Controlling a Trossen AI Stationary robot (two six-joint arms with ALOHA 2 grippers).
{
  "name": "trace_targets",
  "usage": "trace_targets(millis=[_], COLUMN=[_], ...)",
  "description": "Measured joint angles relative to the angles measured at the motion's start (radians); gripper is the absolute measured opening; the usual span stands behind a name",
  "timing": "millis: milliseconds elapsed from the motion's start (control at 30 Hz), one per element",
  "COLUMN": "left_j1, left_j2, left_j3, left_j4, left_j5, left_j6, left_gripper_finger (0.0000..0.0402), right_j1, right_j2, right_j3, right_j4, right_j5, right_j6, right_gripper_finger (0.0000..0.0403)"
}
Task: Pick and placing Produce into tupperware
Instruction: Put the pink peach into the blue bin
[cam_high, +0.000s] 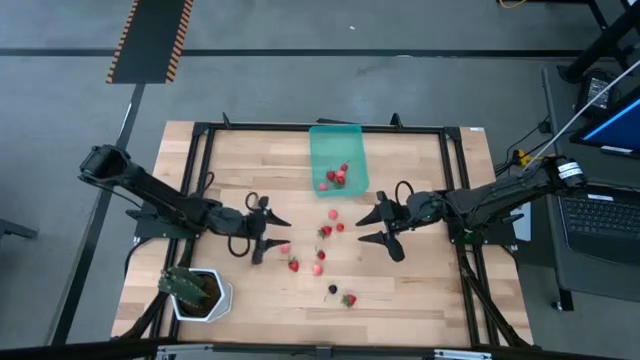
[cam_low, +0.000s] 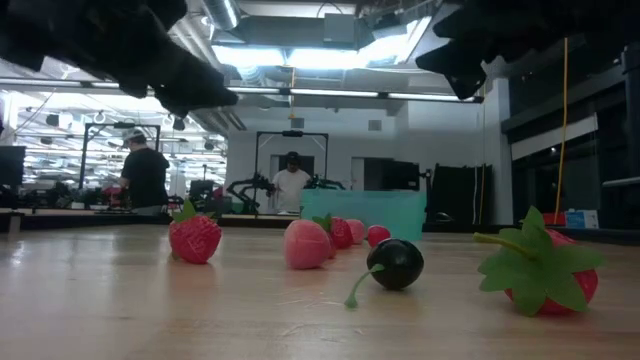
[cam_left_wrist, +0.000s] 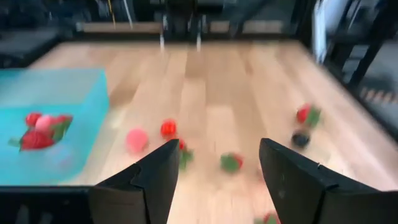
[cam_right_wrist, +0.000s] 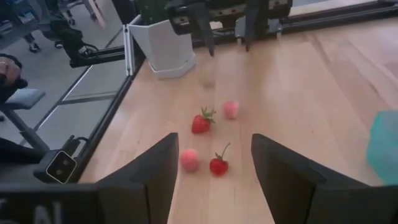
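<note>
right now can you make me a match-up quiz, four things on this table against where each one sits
Things:
1. teal container
2. white plant pot
3. dark berry
4. left claw

Places:
A. near left corner of the table
B. far edge, middle
C. near side, beside a green-topped strawberry
D. open above the wood, left of the loose fruit

Pairs: 1-B, 2-A, 3-C, 4-D
</note>
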Motion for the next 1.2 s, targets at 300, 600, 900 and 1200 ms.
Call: trace_targets(millis=[300,600,900,1200], left_j1=[0.000,0.000,0.000,0.000], left_j2=[0.021,0.140,0.268,0.344], left_j3=[0.296,0.394,0.462,0.465], left_j4=[-0.642,-0.833,-0.902,-0.901], left_j5=[0.000,0.081,0.132,0.199], left_j6=[-0.008,-0.086,-0.106,-0.157], left_gripper_finger=[0.0215,0.0215,0.0215,0.0215], right_j1=[0.000,0.000,0.000,0.000], right_j2=[0.000,0.000,0.000,0.000], right_j3=[0.000,0.000,0.000,0.000], right_j4=[-0.004,-0.018,-0.043,-0.058], right_j5=[-0.008,-0.009,-0.009,-0.010], right_j6=[0.006,-0.021,-0.021,-0.022], right_gripper_finger=[0.0204,0.0204,0.0204,0.0204])
